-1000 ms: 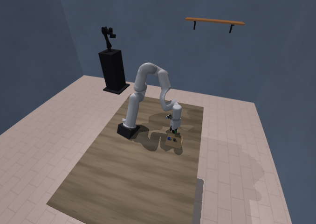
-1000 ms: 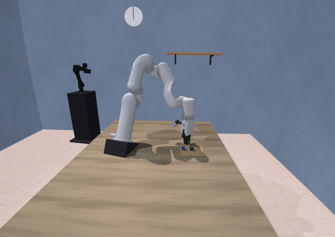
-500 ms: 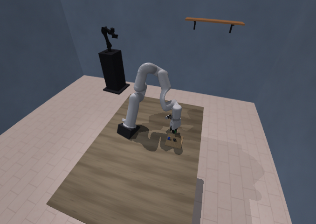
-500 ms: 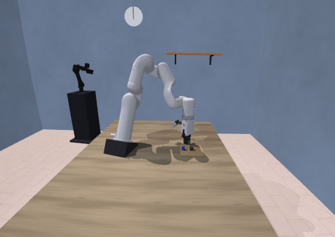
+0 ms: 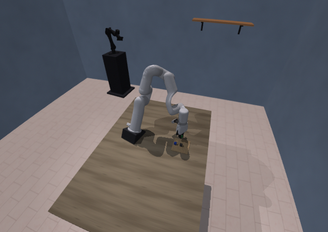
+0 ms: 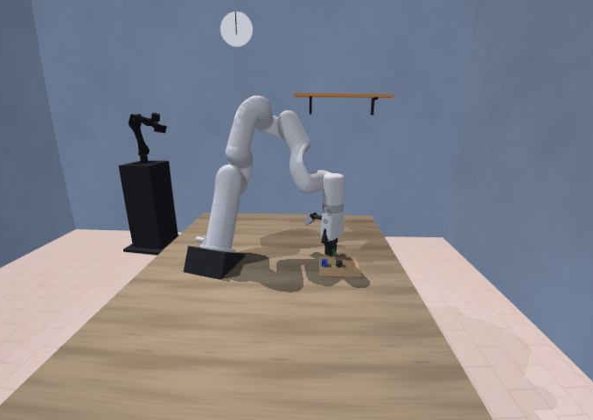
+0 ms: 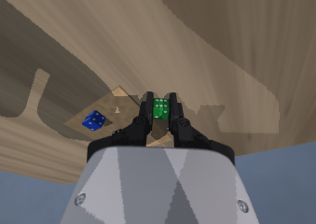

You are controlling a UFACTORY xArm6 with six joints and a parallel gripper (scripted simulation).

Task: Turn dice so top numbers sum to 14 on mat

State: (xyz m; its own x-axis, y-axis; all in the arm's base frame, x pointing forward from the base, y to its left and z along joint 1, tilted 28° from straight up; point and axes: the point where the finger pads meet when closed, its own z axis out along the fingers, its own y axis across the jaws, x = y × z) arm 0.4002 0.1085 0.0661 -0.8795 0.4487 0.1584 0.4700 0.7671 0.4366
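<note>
My gripper is shut on the green die, at the mat's back edge. The wrist view shows white pips on it between the fingertips. I cannot tell whether it touches the mat or table. The tan mat lies on the table. A blue die rests on its left part. A black die rests near its middle, mostly hidden by the gripper in the wrist view. Pips on top are too small to read surely in the top and exterior views.
The wooden table carries the arm's black base left of the mat. The arm's shadow falls across table and mat. A black pedestal with a small black arm stands beyond the table. A shelf hangs on the wall.
</note>
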